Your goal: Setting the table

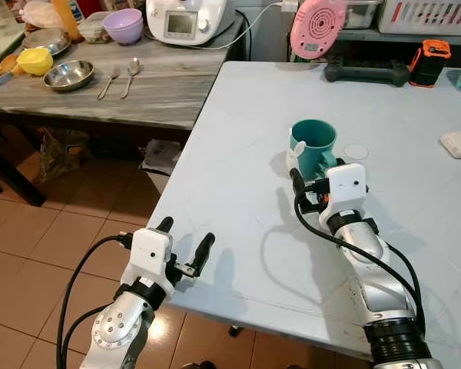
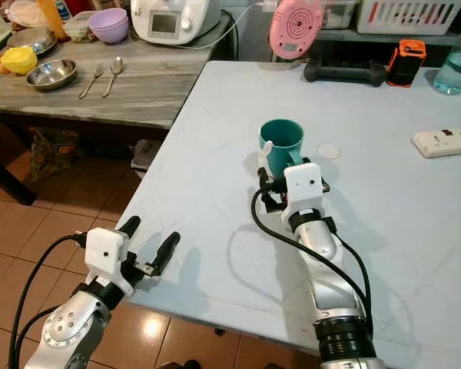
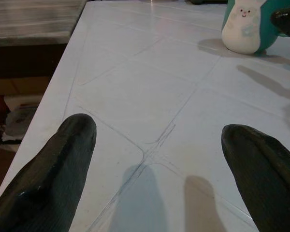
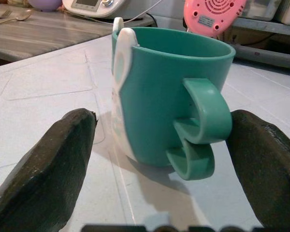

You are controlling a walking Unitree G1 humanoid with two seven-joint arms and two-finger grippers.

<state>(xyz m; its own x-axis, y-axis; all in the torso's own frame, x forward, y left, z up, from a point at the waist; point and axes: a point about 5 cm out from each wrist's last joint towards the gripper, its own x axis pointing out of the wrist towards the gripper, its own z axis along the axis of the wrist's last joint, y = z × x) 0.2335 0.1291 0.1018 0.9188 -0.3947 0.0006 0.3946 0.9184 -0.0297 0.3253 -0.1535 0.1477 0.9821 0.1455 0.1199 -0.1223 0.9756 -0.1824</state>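
White and scored with thin lines, the dining table (image 1: 238,192) takes up most of the scene, with a grey wood-grain counter (image 1: 161,84) beside it over a terracotta tile floor. A teal mug (image 1: 313,146) with a white bunny figure on its side stands upright on the table. The right gripper (image 4: 162,159) sits low on the tabletop with the mug between its spread fingers (image 4: 48,169), which flank the cup and its handle without clamping it. The left gripper (image 1: 186,246) hovers at the table's near edge, well apart from the mug, its fingers released and holding nothing. On the counter lie a steel bowl (image 1: 68,74), a fork (image 1: 108,83), a spoon (image 1: 131,73) and a purple bowl (image 1: 124,24).
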